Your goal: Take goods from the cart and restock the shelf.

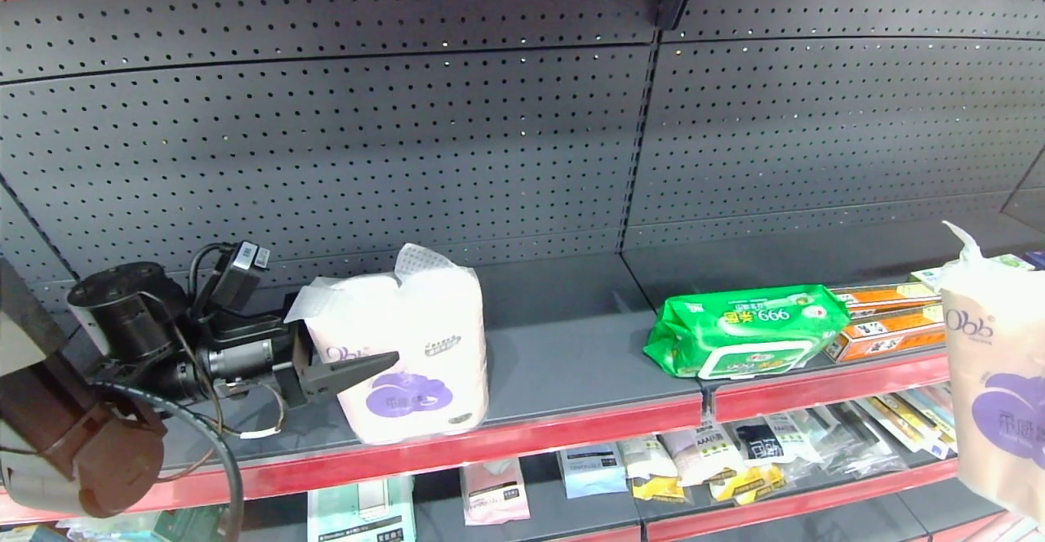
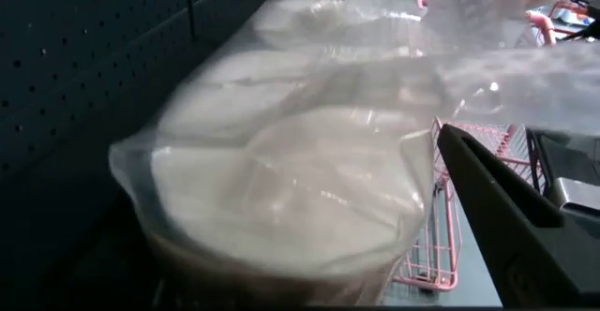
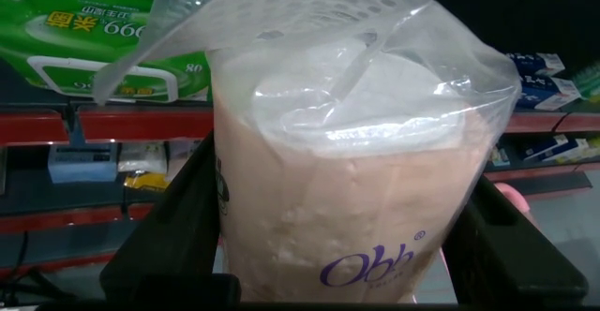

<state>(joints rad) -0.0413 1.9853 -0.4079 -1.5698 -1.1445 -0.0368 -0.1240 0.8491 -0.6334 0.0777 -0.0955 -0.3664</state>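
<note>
Right pincer [image 3: 342, 255] clamps upright tissue pack [image 1: 1000, 379] beyond shelf [image 1: 571, 354] front edge, right end; left pincer [image 1: 351, 338] wide astride shelved pack [image 1: 424, 338].

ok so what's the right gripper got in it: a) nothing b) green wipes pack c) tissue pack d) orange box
c: the right gripper is shut on a tissue pack, with a finger on either side, while the green wipes pack lies flat on the shelf.
</note>
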